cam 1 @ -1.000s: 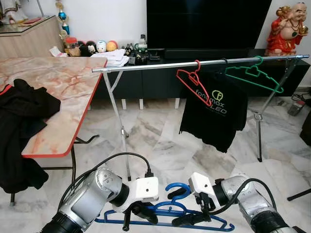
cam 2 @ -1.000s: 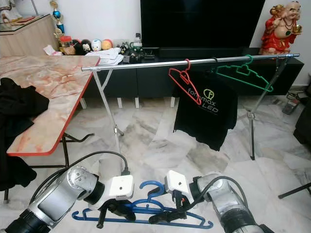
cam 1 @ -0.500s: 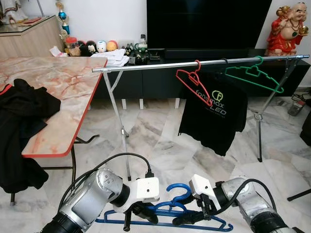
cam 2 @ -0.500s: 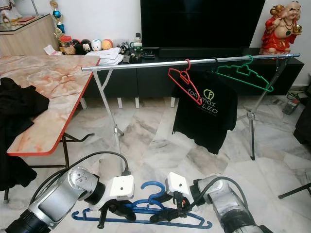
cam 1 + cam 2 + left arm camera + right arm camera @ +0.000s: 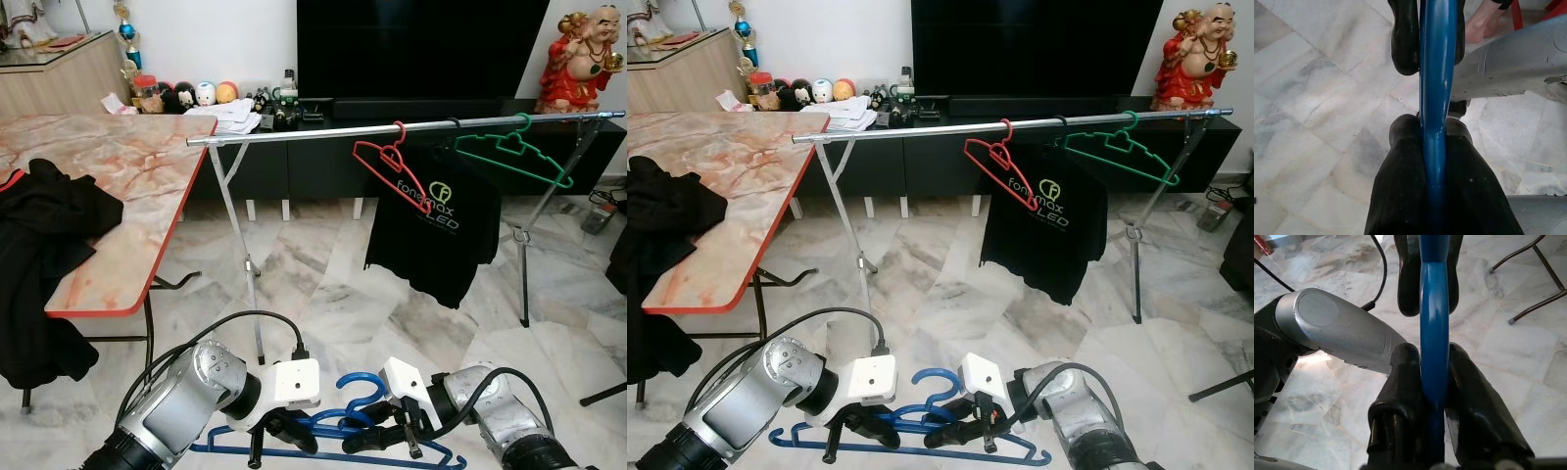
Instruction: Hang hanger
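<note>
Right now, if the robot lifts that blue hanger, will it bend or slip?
Probably stiff: the blue hanger keeps its shape between the left gripper and right gripper. It looks thin, so likely light. Its smooth bar might twist.

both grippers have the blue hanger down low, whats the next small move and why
Probably lift it. The blue hanger sits low over the floor, clamped by the left gripper and right gripper, while the rail stands well above. Raising both arms together, hook up, toward the bare stretch left of the red hanger seems the sensible first step.
</note>
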Motion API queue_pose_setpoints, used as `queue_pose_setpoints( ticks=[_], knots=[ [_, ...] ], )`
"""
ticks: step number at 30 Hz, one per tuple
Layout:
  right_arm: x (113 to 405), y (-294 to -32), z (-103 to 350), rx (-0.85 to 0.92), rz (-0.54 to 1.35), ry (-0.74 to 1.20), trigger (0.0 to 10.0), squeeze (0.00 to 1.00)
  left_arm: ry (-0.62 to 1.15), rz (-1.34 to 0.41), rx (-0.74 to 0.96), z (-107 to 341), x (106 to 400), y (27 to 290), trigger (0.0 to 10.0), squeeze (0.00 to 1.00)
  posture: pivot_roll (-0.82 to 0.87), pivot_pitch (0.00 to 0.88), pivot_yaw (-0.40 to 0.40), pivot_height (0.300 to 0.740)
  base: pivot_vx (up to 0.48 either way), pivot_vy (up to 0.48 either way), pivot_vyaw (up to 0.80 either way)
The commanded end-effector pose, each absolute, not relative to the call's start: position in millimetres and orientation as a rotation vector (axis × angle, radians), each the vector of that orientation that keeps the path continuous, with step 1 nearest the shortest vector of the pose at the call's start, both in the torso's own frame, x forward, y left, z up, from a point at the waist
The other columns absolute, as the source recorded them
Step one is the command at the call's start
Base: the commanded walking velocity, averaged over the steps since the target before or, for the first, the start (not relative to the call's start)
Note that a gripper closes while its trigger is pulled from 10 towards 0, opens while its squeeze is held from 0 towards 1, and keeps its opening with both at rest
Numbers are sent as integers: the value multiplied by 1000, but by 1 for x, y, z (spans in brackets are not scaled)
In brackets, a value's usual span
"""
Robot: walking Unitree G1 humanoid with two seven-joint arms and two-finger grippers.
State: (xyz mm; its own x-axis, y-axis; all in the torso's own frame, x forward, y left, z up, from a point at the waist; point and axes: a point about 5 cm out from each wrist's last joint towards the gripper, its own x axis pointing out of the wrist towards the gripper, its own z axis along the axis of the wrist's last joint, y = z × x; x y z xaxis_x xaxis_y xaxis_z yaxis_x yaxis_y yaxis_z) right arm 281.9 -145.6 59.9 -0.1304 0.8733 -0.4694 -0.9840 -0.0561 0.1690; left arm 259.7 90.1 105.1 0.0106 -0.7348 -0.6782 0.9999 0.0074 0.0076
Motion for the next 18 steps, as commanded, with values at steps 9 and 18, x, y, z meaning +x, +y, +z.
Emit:
queue_pose_setpoints(
  ticks=[9,18],
  knots=[
    [272,-142,51,-271,1673,556,0,0,323,-1509,474,138,265,71,10000,0,75,4,10,740,0,0,0],
    [262,-150,38,-354,1685,650,0,0,379,-1572,420,136,258,86,10000,1000,74,8,2,740,0,0,0]
  ],
)
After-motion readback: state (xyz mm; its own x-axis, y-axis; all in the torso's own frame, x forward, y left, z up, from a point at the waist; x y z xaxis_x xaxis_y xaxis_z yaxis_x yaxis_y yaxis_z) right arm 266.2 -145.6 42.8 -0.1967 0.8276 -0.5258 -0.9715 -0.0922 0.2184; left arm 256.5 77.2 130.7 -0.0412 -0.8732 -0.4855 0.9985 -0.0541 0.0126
